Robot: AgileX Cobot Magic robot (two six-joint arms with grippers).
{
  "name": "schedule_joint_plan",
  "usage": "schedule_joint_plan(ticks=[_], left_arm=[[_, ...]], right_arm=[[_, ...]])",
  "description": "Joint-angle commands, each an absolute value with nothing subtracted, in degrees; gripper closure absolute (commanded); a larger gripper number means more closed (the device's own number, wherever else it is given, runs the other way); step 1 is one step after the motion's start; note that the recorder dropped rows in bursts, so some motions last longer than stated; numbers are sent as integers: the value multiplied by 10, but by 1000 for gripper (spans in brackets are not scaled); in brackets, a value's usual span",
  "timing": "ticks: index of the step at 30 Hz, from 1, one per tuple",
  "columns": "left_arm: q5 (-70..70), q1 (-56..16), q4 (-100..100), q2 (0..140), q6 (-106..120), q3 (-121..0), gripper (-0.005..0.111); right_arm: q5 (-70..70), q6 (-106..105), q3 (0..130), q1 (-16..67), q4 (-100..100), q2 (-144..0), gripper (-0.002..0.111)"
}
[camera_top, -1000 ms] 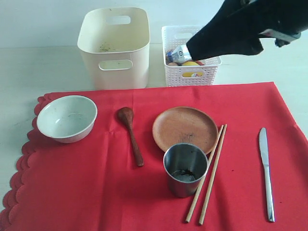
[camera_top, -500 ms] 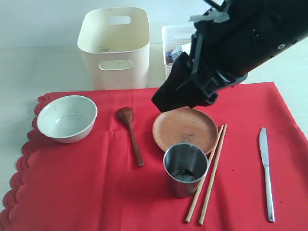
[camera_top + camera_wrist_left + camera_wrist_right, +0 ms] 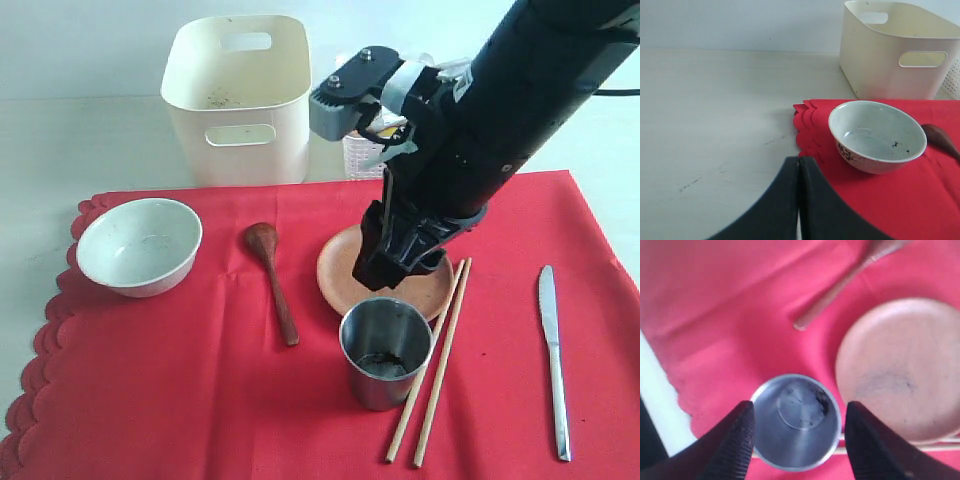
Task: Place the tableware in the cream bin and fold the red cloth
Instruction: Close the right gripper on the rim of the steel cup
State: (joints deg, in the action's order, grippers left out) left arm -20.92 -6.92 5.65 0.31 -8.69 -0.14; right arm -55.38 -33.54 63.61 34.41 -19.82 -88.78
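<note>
Exterior view, front to back: red cloth (image 3: 180, 400) fills the lower frame, flat, with its scalloped edge at the left. Steel cup (image 3: 385, 350) stands upright at lower centre with dark residue inside. Chopsticks (image 3: 432, 362) lie just right of it, touching its side. Knife (image 3: 553, 360) is well apart at lower right. Mid-frame: spoon (image 3: 273, 280) left of centre, wooden plate (image 3: 340, 275) directly behind the cup and half hidden by the right arm, pale bowl (image 3: 138, 245) at left near the scallops. Right gripper (image 3: 799, 407) hangs over the cup, jaws wide, fingers still well above the rim, nothing gripped. Left gripper (image 3: 799, 200) is out of frame, in the air short of the cloth, jaws pressed together, empty. Back: cream bin (image 3: 238, 100) at upper centre-left on bare table with specks inside. White lattice basket (image 3: 355, 160) is to its right, mostly blocked by the arm.
</note>
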Motion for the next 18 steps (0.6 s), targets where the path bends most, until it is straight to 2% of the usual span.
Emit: schedule_joint_plan(ticks=[1,14,18], left_arm=[[-204,-68,53,0,-90,0,107],[-204,-68,53,0,-90,0,107],[-204,-68,53,0,-90,0,107]], right_arm=[[-548,-303,633,346,-156,-923,55],[-536,-252,633,346,-117,-1027,56],[-536,-238,633,346,-119,-1037,68]])
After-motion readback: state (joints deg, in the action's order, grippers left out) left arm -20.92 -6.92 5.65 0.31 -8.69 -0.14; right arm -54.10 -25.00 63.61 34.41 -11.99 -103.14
